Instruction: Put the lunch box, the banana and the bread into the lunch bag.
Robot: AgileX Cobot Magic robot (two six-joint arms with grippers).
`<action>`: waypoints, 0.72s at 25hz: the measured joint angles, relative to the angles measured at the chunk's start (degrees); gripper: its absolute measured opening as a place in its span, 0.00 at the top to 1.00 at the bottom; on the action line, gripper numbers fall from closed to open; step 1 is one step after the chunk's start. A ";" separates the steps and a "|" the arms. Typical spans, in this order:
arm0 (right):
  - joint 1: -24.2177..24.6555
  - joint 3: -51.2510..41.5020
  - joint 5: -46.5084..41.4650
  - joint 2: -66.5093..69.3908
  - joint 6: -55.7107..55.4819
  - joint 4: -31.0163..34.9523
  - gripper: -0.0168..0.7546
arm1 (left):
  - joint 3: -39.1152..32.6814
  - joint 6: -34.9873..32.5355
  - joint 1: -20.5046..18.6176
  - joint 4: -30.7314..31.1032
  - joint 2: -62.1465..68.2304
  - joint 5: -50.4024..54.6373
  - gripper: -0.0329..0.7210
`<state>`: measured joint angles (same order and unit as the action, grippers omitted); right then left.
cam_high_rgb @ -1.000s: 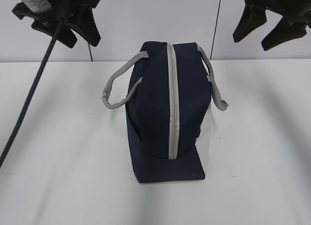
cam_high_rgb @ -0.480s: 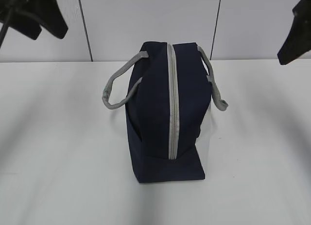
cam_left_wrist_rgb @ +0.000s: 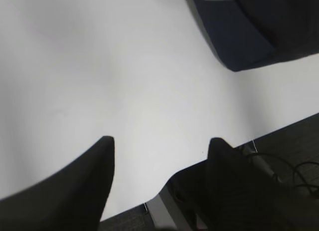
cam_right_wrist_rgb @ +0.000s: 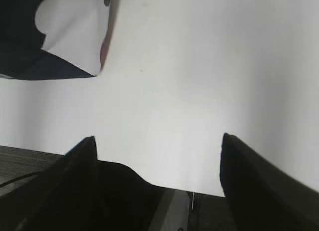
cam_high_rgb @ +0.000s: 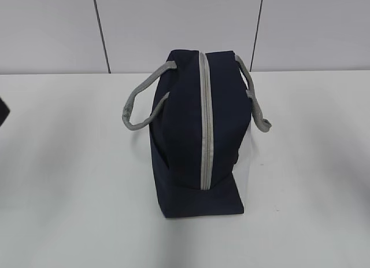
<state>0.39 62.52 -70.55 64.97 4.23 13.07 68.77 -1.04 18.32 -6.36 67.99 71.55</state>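
Lunch bag (cam_high_rgb: 196,135) stands in the middle of the white tabletop (cam_high_rgb: 69,210), seen end-on in the exterior view. It's navy fabric, w/ a grey zipper (cam_high_rgb: 206,123) running along the top and down the near end; zipper looks shut along the whole visible length. One grey strap handle (cam_high_rgb: 140,103) droops off the left side, the other handle (cam_high_rgb: 256,100) hangs off the right side. A pale panel shows at the bag's lower right edge. Grey wall panels (cam_high_rgb: 173,25) w/ dark seams sit behind the tabletop.

No lunch box, banana or bread visible in any view, so can't tell where they are.

Left end effector (cam_left_wrist_rgb: 159,156): seen in the left wrist view only, two dark fingers (cam_left_wrist_rgb: 94,176) spread well apart, nothing between them, holding nothing. It hangs above bare tabletop near the front edge; bag's corner (cam_left_wrist_rgb: 239,36) sits at upper right of that view, well apart from the fingers. Floor and cables show past the tabletop edge.

Right end effector (cam_right_wrist_rgb: 157,156): in the right wrist view, fingers (cam_right_wrist_rgb: 249,176) spread wide, wider than the left's, empty. It's over bare tabletop near the edge; bag's navy side and pale panel (cam_right_wrist_rgb: 75,31) show at upper left, well apart from it.

In the exterior view only a small dark bit shows at the far left edge; can't tell what it is.
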 joint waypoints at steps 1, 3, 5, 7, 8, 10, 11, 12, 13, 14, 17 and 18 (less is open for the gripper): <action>0.00 -3.86 1.11 -4.08 0.00 -1.21 0.23 | -1.69 0.00 0.00 0.16 -2.02 0.00 0.40; 0.00 -7.00 1.97 -7.21 0.00 -1.93 0.23 | -5.59 0.00 0.00 0.49 -5.84 -0.51 0.40; 0.00 -10.58 2.63 -10.26 0.00 -2.32 0.23 | -9.10 0.05 0.00 0.88 -9.76 -0.98 0.40; 0.00 -13.69 3.00 -13.82 -0.11 -2.70 0.23 | -13.12 0.05 0.00 1.14 -14.21 -2.02 0.41; 0.00 -15.76 3.14 -15.52 -0.11 -3.00 0.23 | -15.24 0.05 0.00 1.21 -16.43 -2.60 0.41; 0.00 -18.99 3.25 -18.19 -0.11 -3.10 0.23 | -19.13 0.05 0.00 1.27 -20.38 -3.72 0.41; 0.00 -20.74 3.25 -19.65 -0.11 -3.10 0.23 | -21.27 0.05 0.00 1.33 -22.47 -4.11 0.41; 0.00 -22.13 3.25 -20.57 -0.11 -3.19 0.23 | -23.02 0.05 0.00 1.33 -24.12 -4.56 0.41; 0.00 -23.75 3.25 -22.12 -0.11 -3.19 0.23 | -25.11 0.05 0.00 1.39 -26.04 -4.98 0.41; 0.00 -25.01 3.25 -23.22 -0.11 -3.19 0.23 | -27.12 0.05 0.07 1.45 -27.80 -5.25 0.41; 0.00 -29.08 3.25 -26.17 -0.11 -3.19 0.23 | -32.17 0.16 1.11 1.71 -32.40 -5.64 0.41; 0.00 -30.33 3.25 -27.00 -0.11 -3.34 0.23 | -33.66 0.16 1.41 2.03 -34.04 -5.65 0.41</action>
<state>0.39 32.19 -67.30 37.97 4.12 9.73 35.10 -0.88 19.73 -4.33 33.95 65.91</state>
